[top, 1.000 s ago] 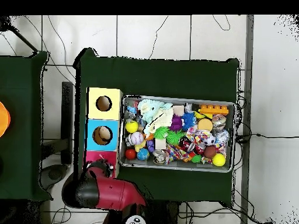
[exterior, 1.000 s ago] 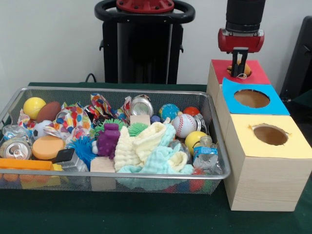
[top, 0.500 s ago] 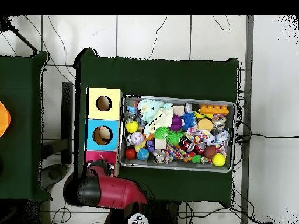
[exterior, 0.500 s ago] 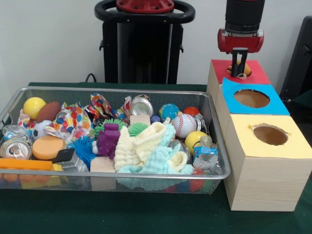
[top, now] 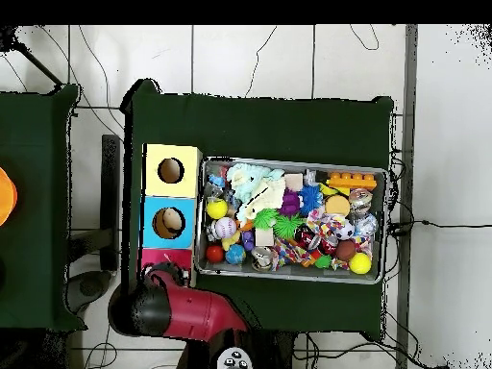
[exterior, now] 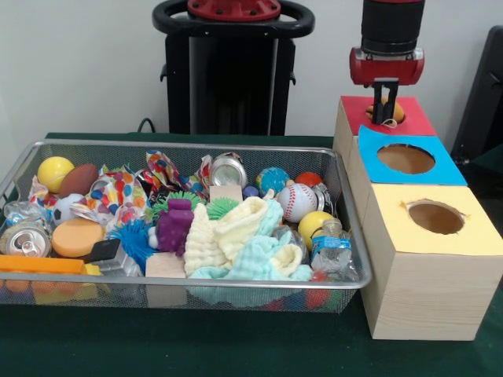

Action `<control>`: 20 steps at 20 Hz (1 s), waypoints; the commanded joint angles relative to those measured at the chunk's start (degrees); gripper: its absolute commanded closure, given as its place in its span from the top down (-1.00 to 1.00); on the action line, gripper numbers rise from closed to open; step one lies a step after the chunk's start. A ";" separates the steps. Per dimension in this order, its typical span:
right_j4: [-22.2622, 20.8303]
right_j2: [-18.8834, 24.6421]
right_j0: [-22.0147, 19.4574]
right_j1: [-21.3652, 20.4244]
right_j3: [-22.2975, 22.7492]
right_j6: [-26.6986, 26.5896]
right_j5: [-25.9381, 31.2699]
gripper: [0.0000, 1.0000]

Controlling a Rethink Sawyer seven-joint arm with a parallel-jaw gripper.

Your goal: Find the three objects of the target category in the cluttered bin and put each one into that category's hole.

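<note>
the gripper (exterior: 385, 112) hangs over the red box (exterior: 409, 116), fingers pressed together above an orange object (exterior: 395, 112) in its hole; whether they grip it, cannot tell. wire bin (exterior: 236, 294) lies at eight o'clock, blue box (exterior: 448, 166) just at six.

three boxes (exterior: 424, 212) stand in a row beside the bin (exterior: 346, 228).
</note>
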 commanded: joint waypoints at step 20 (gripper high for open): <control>-7.41 6.01 -6.33 9.17 8.82 8.18 -1.67 -1.00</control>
